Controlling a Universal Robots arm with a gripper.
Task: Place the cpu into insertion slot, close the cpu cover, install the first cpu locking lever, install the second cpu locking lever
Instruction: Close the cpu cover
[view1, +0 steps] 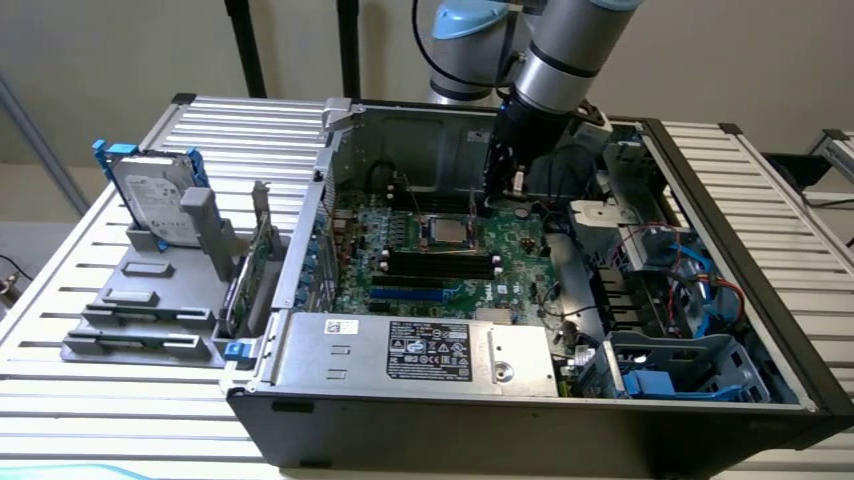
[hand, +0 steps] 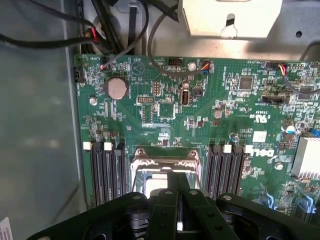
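Note:
The green board (view1: 514, 250) lies flat inside an open computer case. Its insertion slot (view1: 447, 232) holds the cpu (view1: 449, 231), whose dull silver top faces up. The cpu cover (hand: 165, 159), a silvery frame, lies around the chip (hand: 152, 184); I cannot tell whether it is latched. My gripper (view1: 514, 200) hangs just above the board, a little to the exterior view's right of the slot. In the wrist view the black fingers (hand: 170, 200) of the gripper (hand: 177, 194) are pressed together over the slot's near edge, with nothing visible between them.
Black memory slots (hand: 107, 172) flank the socket on both sides. Cables (hand: 125, 35) and a metal bracket (hand: 230, 17) crowd the board's far edge. A labelled power supply (view1: 427, 350) and a blue drive bay (view1: 681, 370) sit in front. A hard drive (view1: 154, 200) stands on a grey rack outside the case.

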